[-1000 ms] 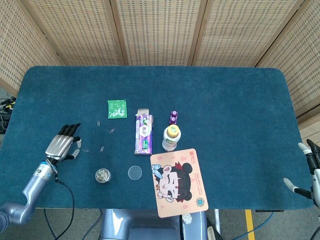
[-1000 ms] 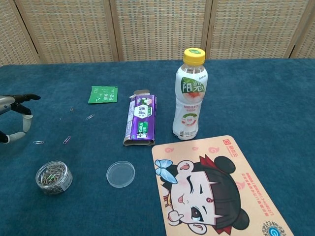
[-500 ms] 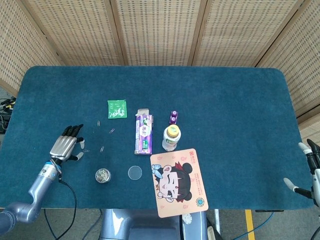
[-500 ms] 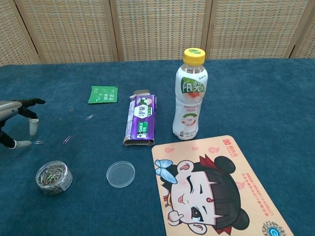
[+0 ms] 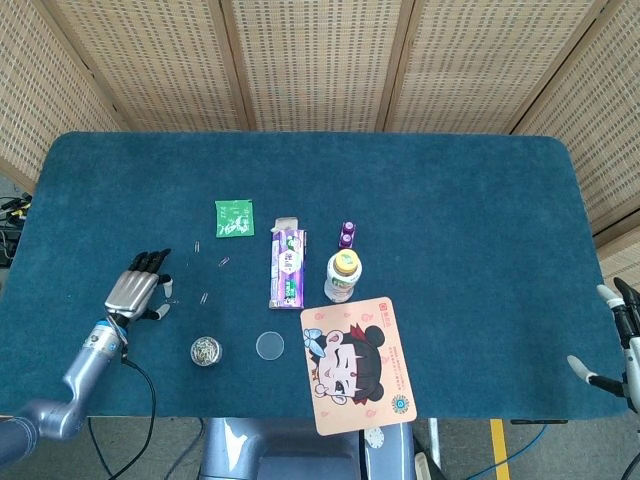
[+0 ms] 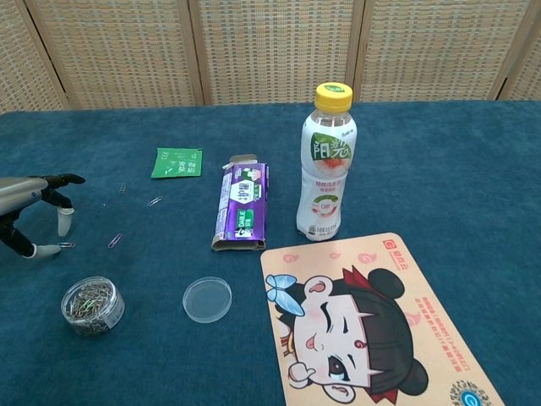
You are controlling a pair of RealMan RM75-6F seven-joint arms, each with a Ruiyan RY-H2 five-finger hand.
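My left hand [image 5: 135, 292] hovers low over the blue tabletop [image 5: 450, 210] at the left, fingers apart and holding nothing. In the chest view the left hand [image 6: 34, 211] has a fingertip next to a loose paper clip [image 6: 66, 245]; I cannot tell if they touch. Three more clips [image 6: 114, 240] [image 6: 155, 201] lie just to its right. A small round tub of paper clips [image 5: 206, 350] [image 6: 91, 303] stands near the front edge, its clear lid [image 5: 269, 345] [image 6: 207, 299] beside it. My right hand [image 5: 615, 335] hangs off the table's right edge, fingers spread and holding nothing.
A green packet [image 5: 234, 218], a purple box [image 5: 287, 265] lying flat, an upright yellow-capped bottle [image 5: 343, 276] and a small purple item [image 5: 348, 235] sit mid-table. A cartoon mat [image 5: 358, 362] overhangs the front edge. Woven screens stand behind the table.
My left hand has slid right and a little nearer, lowering toward the loose paper clips. The right hand and all objects have stayed put.
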